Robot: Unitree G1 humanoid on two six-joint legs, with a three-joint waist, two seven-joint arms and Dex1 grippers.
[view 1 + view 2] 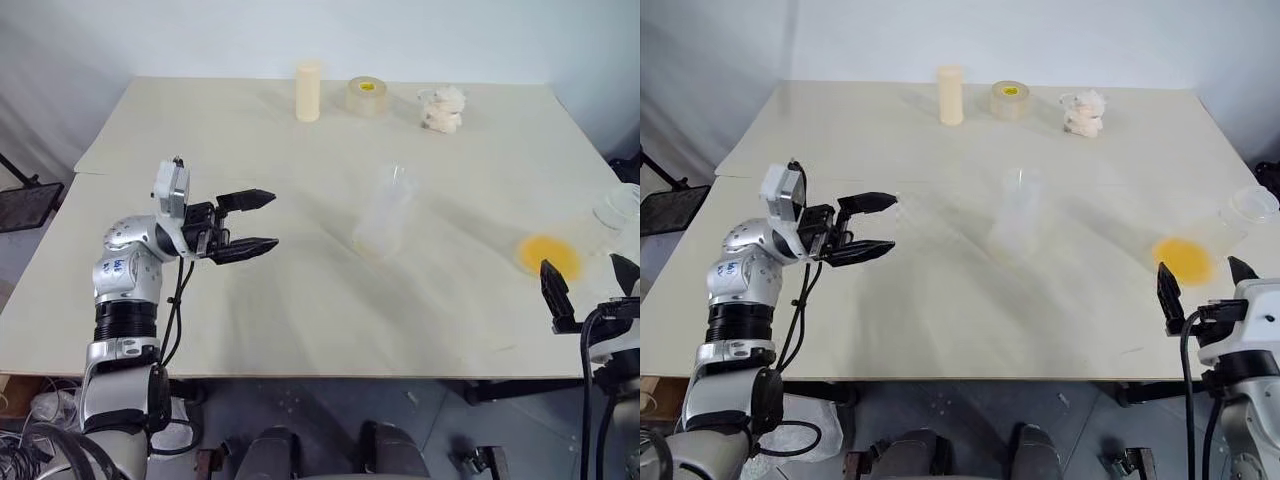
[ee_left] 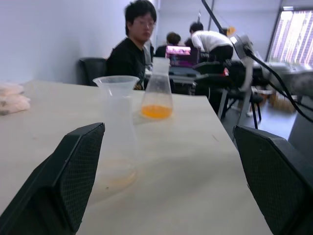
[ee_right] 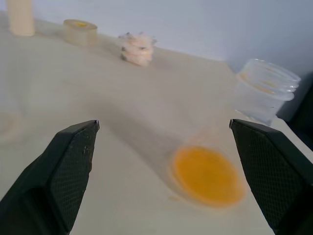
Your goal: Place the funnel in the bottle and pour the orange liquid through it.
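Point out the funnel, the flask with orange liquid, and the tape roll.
funnel [image 2: 116, 83], left wrist view, its rim.
flask with orange liquid [image 2: 157, 96], left wrist view, its wall.
tape roll [image 1: 367, 96], left eye view, its side.

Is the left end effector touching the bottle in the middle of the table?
Apart. The left eye view shows the open left end effector short of the bottle, with a stretch of bare table between its fingertips and the bottle's wall.

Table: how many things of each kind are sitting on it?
Cone-shaped bottles: 2
Funnel: 1
Clear jar: 1
Cream cylinder: 1
Tape roll: 1
Crumpled white wad: 1
Total: 7
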